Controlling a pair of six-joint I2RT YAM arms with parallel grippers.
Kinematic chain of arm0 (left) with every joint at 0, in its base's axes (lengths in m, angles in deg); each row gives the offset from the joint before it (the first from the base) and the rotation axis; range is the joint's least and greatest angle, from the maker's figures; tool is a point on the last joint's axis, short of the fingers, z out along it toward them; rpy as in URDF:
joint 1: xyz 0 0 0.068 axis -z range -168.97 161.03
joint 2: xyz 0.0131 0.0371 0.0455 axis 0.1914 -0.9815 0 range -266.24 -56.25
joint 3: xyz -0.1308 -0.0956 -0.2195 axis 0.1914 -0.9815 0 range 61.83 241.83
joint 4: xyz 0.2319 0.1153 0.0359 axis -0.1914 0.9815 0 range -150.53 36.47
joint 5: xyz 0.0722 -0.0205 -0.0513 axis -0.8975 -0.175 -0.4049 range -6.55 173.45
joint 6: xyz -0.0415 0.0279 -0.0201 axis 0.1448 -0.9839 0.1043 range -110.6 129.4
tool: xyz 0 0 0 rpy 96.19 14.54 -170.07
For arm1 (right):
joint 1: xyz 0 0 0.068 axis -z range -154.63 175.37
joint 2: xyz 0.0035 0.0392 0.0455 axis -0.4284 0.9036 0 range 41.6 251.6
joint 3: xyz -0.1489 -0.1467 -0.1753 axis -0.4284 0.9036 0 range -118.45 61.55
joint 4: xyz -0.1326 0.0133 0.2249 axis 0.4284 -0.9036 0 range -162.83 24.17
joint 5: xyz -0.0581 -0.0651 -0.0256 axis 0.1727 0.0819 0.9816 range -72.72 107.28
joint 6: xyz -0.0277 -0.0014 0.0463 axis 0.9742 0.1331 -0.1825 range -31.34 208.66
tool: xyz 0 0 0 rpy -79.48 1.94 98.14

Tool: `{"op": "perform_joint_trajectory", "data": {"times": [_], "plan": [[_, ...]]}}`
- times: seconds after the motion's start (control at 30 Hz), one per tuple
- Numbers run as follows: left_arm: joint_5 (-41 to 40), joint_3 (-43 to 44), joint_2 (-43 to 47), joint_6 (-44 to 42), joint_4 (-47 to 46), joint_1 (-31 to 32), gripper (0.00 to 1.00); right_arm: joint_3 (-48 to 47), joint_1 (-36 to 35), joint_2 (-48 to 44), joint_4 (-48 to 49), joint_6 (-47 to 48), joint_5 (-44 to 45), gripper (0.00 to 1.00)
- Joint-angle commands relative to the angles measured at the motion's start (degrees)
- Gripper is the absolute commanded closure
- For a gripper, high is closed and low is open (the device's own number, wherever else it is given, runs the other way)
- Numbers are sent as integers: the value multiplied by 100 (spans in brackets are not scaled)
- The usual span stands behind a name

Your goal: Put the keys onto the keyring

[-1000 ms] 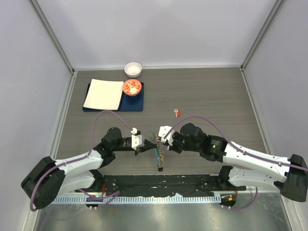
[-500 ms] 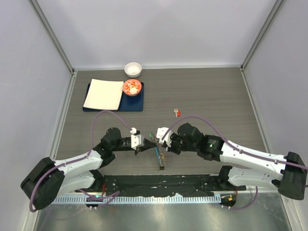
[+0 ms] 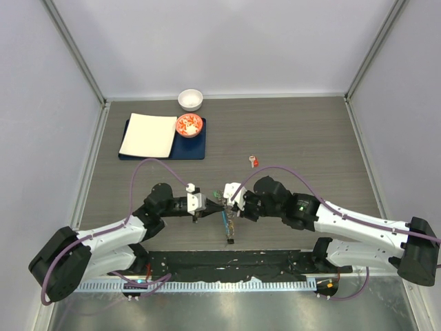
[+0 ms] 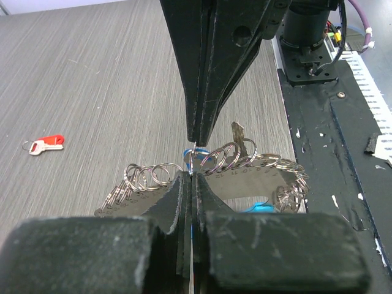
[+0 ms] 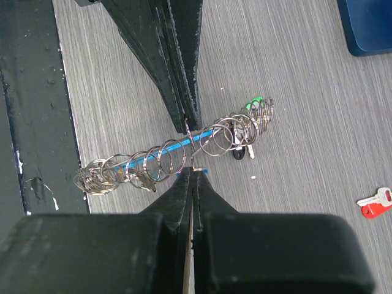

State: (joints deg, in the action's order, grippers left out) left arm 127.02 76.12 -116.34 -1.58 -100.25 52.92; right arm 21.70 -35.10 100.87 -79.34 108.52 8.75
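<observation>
My left gripper (image 3: 210, 205) and right gripper (image 3: 225, 200) stood tip to tip over the near middle of the table (image 3: 310, 131). Both pairs of jaws were pressed shut. Each pinched the thin wire of the keyring (image 3: 228, 224) from opposite sides, with hardly any gap between the two tips. The bunch of rings ran from there toward me, and its end was near the black strip (image 3: 262, 265) along the near edge. The red key (image 3: 254, 161) lay alone on bare wood, far and right of my grippers and well apart from them, with room on every side of it. At the far left, a blue tray (image 3: 194, 147) carried a white cloth (image 3: 149, 134) and a red bowl (image 3: 189, 125). A white bowl (image 3: 190, 99) sat beyond it by the far wall. All of these were well apart from both arms. On the right, bare wood stretched out to the table's edge.
</observation>
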Motion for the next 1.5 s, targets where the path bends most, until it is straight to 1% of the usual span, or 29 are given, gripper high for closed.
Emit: {"op": "perform_joint_trajectory", "data": {"times": [0.0,0.43,0.67,0.93,1.47], "plan": [[90,75,68,-132,-334,12,100,-268,9,-99,324,97,-96,99],[108,118,59,-123,-264,12,100,-312,9,-126,315,80,-227,99],[125,119,94,-123,-229,12,100,-321,9,-135,332,89,-87,99],[116,127,121,-141,-202,21,100,-330,9,-135,297,71,-140,99],[29,92,191,-141,-194,12,100,-400,17,-29,33,97,141,99]]}}
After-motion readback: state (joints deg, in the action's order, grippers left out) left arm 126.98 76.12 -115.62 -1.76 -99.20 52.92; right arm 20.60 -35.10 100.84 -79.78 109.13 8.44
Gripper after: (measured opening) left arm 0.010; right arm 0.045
